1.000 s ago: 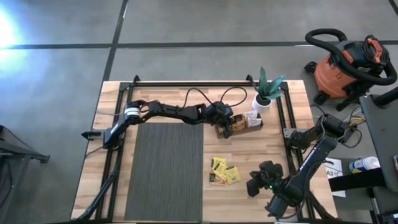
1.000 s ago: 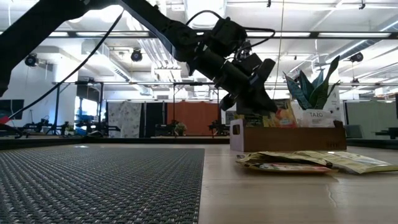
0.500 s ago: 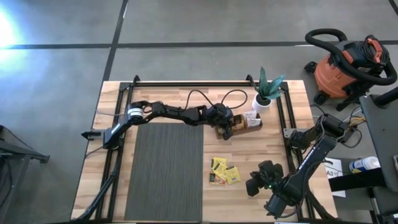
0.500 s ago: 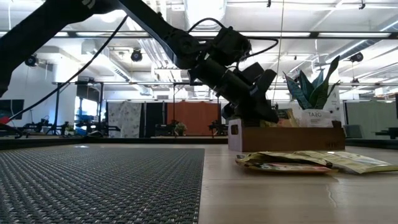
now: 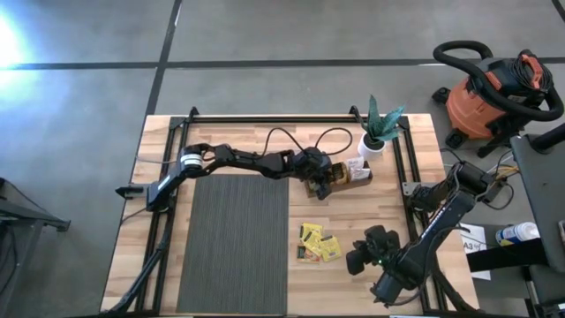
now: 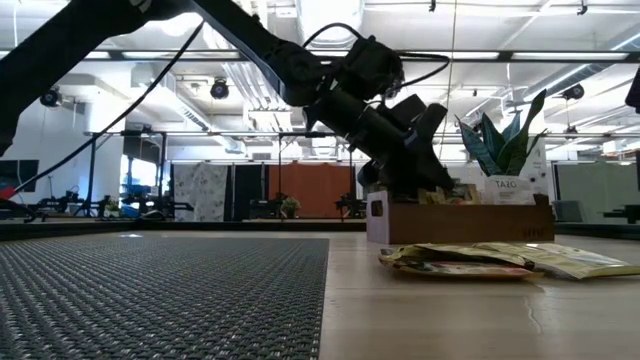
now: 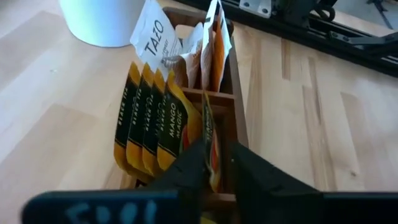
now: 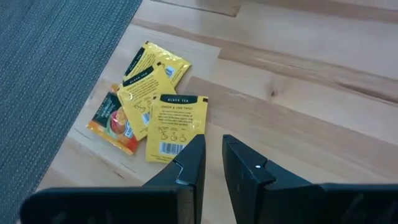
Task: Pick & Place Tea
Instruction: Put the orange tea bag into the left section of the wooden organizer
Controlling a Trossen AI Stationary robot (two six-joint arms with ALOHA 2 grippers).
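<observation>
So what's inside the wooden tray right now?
The wooden tray holds upright yellow sachets, a white Tazo sachet and orange ones; the left gripper is opening around one. The bottom is hidden.

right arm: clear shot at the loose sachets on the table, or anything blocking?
Probably yes. The right gripper hangs near the loose sachets, which lie flat on bare wood beside the mat. Nothing sits between them. The left gripper is away at the wooden tray.

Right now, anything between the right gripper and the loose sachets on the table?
Nothing. In the right wrist view only bare wood separates the right gripper from the loose sachets; the nearest yellow one lies just ahead of the fingertips. The high view agrees.
</observation>
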